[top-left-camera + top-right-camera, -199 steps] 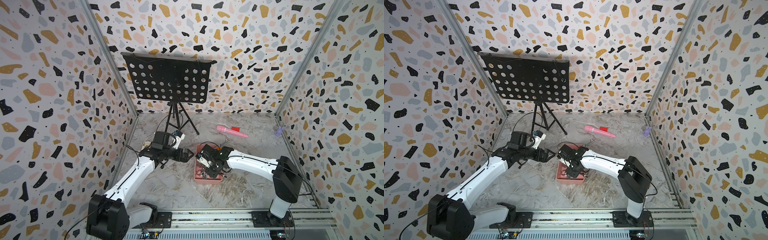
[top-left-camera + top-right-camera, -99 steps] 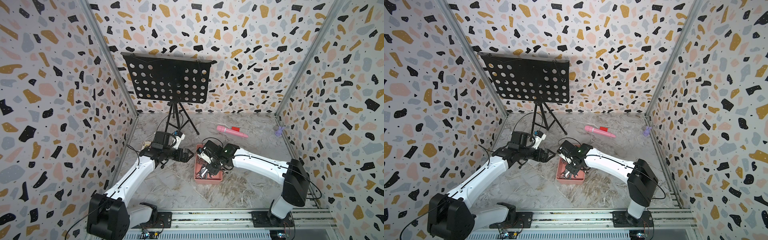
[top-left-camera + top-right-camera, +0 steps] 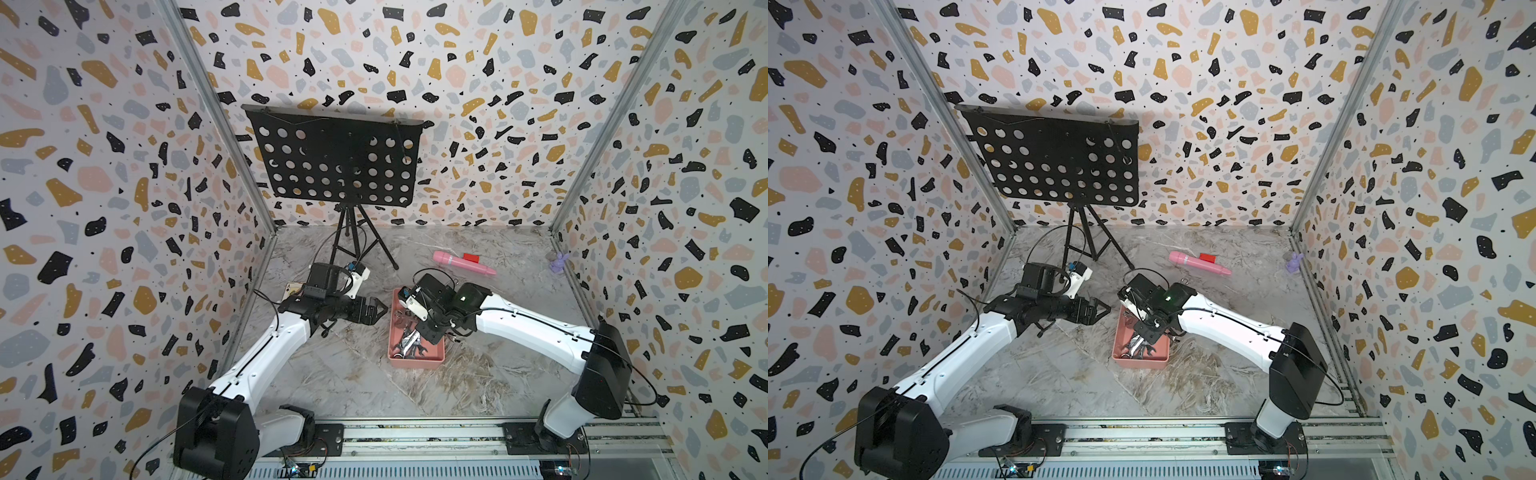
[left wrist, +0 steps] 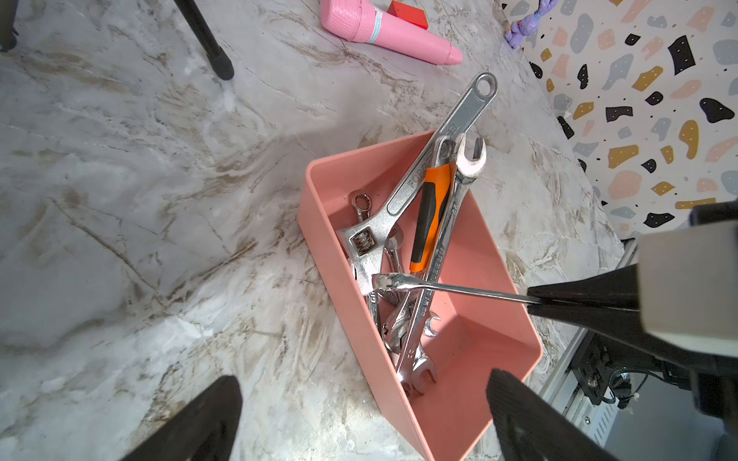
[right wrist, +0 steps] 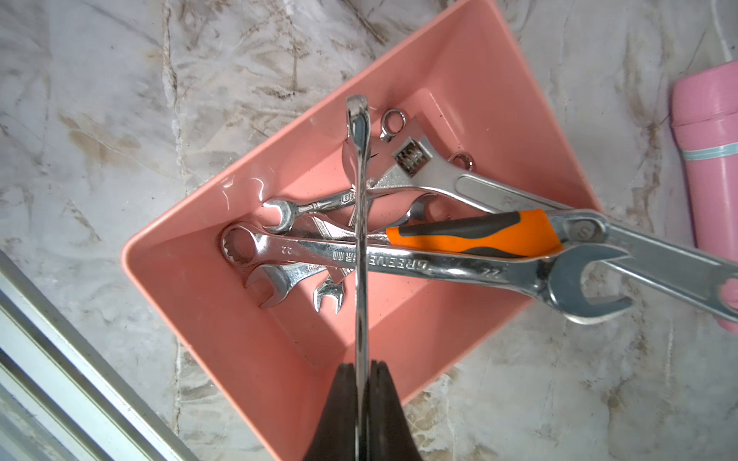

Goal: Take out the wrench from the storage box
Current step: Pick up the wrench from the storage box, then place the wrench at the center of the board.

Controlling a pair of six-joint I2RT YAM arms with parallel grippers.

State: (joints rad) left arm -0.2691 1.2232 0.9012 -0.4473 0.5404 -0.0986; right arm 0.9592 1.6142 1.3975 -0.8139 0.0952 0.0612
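Observation:
The storage box [image 3: 415,366] [image 3: 1139,362] is a salmon-pink tray on the marble floor, holding several steel wrenches. My right gripper [image 5: 362,365] [image 3: 424,332] is above the box, shut on a thin silver wrench [image 5: 361,239] [image 4: 447,288] seen edge-on. That wrench reaches out over the pile, across a large combination wrench [image 5: 399,261] and an orange-handled one [image 5: 475,235]. I cannot tell whether its far end rests on them. My left gripper [image 3: 380,309] [image 4: 363,379] hovers open just left of the box [image 4: 319,223], holding nothing.
A long adjustable wrench [image 4: 419,175] sticks out over the box's far rim. A black music stand [image 3: 338,162] is at the back, with a pink cylinder [image 3: 461,262], a small red block [image 3: 471,257] and a purple figure [image 3: 559,262] behind the box. Patterned walls enclose three sides.
The right arm has stretched out, its elbow swinging to the right, while its gripper stays over the box with the wrench. The left arm has not moved.

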